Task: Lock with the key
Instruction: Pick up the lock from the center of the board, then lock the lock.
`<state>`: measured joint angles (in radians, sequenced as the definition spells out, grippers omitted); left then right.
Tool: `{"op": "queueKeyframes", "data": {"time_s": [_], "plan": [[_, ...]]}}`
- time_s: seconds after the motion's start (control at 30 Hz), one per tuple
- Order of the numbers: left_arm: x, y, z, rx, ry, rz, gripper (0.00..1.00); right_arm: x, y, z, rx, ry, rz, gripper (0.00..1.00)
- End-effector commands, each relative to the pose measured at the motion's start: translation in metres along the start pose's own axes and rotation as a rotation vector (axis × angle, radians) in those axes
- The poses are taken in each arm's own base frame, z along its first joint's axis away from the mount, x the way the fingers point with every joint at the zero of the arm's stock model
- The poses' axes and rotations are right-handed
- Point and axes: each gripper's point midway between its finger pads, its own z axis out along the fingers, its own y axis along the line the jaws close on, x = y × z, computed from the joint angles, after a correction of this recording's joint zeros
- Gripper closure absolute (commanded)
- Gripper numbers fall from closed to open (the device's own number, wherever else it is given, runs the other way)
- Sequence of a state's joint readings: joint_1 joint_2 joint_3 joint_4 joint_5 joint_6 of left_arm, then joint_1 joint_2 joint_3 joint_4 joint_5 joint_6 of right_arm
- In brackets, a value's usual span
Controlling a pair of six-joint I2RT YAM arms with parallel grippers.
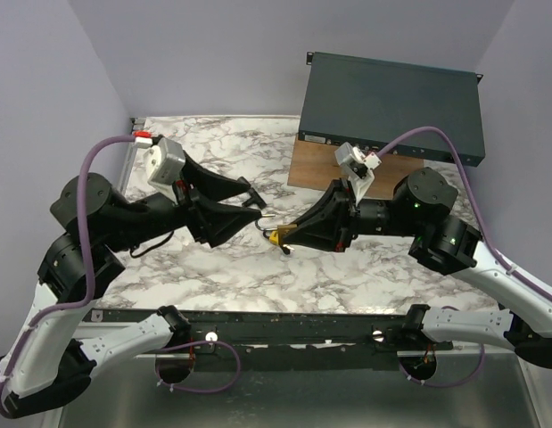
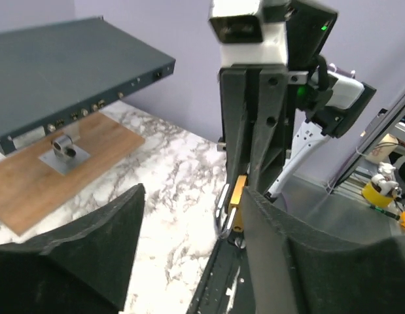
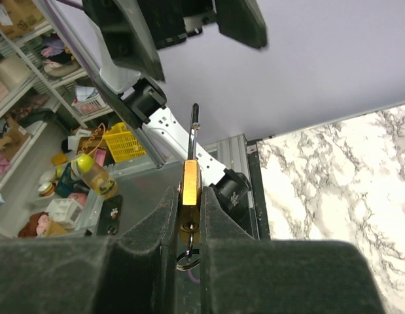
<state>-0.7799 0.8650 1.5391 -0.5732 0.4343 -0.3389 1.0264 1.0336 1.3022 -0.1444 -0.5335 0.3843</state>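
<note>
High above the white, grey-veined marble table (image 1: 213, 276), your right gripper (image 3: 189, 212) pinches a flat brass padlock (image 3: 190, 193) between its 2 matte black jaws. The padlock's thin steel shackle (image 3: 193, 127) points at your left gripper (image 1: 253, 203), and a small wire ring (image 3: 187, 259) dangles from its underside. Your left gripper's blunt, wedge-shaped fingers (image 2: 104, 248) stand wide apart and hold nothing, just beside the padlock. Farther back lies a smooth wooden board (image 1: 320, 165) carrying a small metal fitting (image 2: 63, 149), with a flat dark metal box (image 1: 391, 102) behind it.
</note>
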Motion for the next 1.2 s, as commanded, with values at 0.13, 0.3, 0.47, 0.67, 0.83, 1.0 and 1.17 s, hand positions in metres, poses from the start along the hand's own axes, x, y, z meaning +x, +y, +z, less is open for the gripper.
{"op": "queueKeyframes", "data": {"time_s": [0.13, 0.3, 0.47, 0.67, 0.83, 1.0, 1.17], "plan": [[-0.012, -0.014, 0.008, 0.106, -0.001, 0.099, 0.73, 0.009, -0.010, 0.002, 0.045, 0.002, 0.066, 0.99], [0.011, -0.021, 0.018, 0.194, 0.076, 0.028, 0.83, 0.003, -0.010, 0.001, 0.059, -0.010, 0.054, 0.99], [0.033, -0.019, 0.021, 0.216, 0.126, -0.033, 0.86, -0.001, -0.011, 0.000, 0.069, -0.013, 0.039, 0.99], [0.042, -0.007, 0.022, 0.148, 0.144, -0.060, 0.88, -0.005, -0.008, -0.001, 0.061, -0.019, 0.029, 0.99], [0.047, 0.005, 0.025, 0.087, 0.147, -0.072, 0.90, -0.010, 0.000, -0.006, 0.040, -0.031, 0.009, 0.99], [0.046, 0.014, 0.028, 0.042, 0.141, -0.064, 0.74, -0.012, 0.006, -0.008, 0.017, -0.028, 0.005, 0.99], [0.040, 0.013, 0.029, 0.048, 0.120, -0.036, 0.56, -0.011, 0.008, -0.008, 0.002, -0.026, 0.001, 0.99]]}}
